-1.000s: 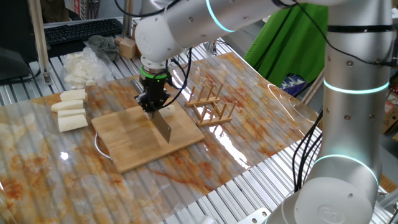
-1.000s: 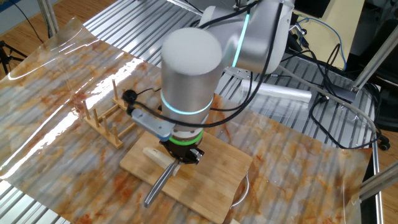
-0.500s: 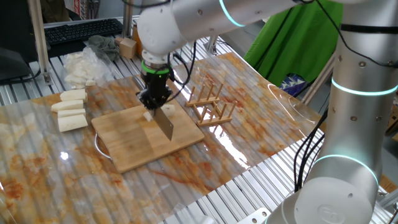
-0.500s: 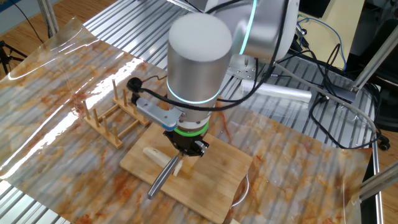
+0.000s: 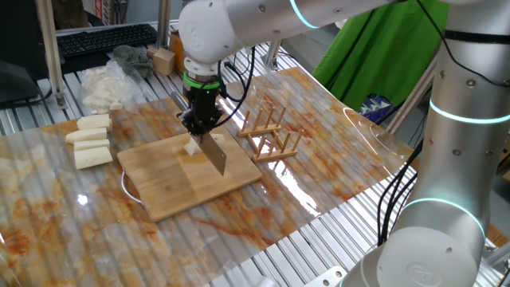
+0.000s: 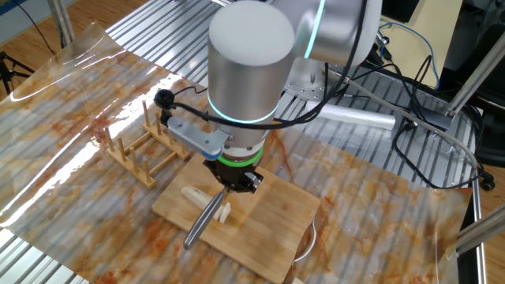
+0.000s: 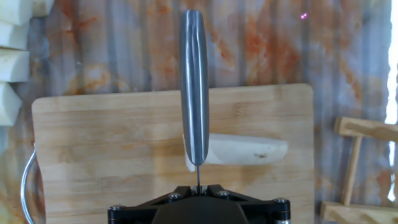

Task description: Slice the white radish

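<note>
- Corrugated metal forms the desk [image 5: 48, 119], overlaid with a clear sheet over orange-stained marbling, and a bamboo cutting board [image 5: 171, 179] lies at centre frame in the fixed views.
- At the board's upper edge, the end effector [image 5: 201, 127] is clamped together on a knife [image 5: 215, 155] by its blade, which hangs just above the wood.
- In the hand view the white radish [image 7: 245, 151] lies on the board in the lower middle of the frame, its tapered end pointing right and its left end partly hidden under the knife's handle.
- From the other fixed view, a small pale piece [image 6: 225, 212] sits beside the longer chunk [image 6: 195, 194], which suggests at least one cut is made.
- Most of the radish looks whole, so the bulk of the slicing seems to remain.
- Four longer radish blocks [image 5: 89, 139] rest at left, off the board, and a wooden rack [image 5: 267, 131] stands to the right of it.
</note>
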### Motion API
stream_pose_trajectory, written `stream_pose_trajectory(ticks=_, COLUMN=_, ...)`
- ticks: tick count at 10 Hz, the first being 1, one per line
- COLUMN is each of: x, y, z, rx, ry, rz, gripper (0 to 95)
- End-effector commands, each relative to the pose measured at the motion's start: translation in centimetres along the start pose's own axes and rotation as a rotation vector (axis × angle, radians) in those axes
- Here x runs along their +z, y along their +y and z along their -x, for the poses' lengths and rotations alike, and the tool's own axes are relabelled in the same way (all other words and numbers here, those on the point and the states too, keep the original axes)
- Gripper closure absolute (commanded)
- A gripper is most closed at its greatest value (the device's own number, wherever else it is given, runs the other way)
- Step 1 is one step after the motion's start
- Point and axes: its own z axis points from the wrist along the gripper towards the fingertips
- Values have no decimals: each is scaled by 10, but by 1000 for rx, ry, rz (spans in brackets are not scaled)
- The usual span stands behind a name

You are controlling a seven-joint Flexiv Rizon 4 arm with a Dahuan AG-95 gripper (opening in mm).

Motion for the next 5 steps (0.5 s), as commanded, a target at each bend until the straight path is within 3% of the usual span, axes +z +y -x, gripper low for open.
stream_pose_trajectory(ticks=1, x=2, y=-3, z=1, rx=-6, ry=-8, rz=2, gripper=950)
stream_pose_trajectory(ticks=5, x=4, y=-8, z=1, rx=-5, ry=-14, rz=10, gripper=950)
